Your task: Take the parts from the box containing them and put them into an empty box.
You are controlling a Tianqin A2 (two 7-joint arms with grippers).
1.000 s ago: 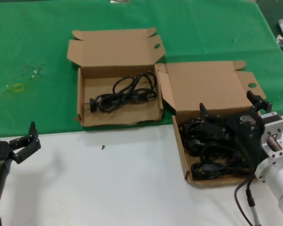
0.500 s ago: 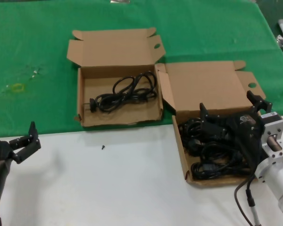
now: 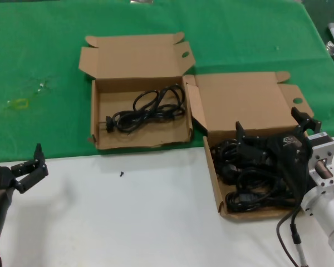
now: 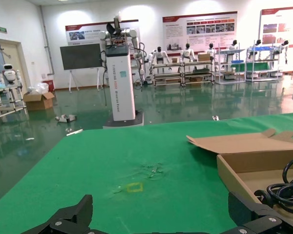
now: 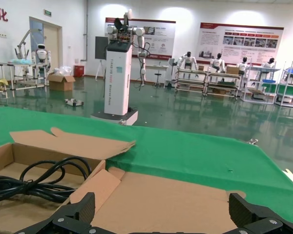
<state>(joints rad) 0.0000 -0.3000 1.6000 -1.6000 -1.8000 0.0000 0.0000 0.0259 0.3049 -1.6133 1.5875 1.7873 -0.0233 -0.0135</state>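
Observation:
The box containing them (image 3: 216,183) lies at the right on the white table, full of tangled black cables, the parts (image 3: 250,192). Its lid (image 3: 242,100) lies flat behind it, also in the right wrist view (image 5: 180,195). My right gripper (image 3: 267,122) hangs open low over this box with nothing between its fingers (image 5: 162,208). The empty box (image 3: 142,139) sits on the green cloth to the left and holds one black cable (image 3: 147,108), which shows in both wrist views (image 5: 34,183) (image 4: 288,187). My left gripper (image 3: 29,161) waits open at the near left (image 4: 161,217).
The green cloth (image 3: 44,55) covers the far half of the table and the white surface (image 3: 128,222) the near half. A small black speck (image 3: 121,173) lies on the white part. A yellow mark (image 3: 18,103) sits on the cloth at far left.

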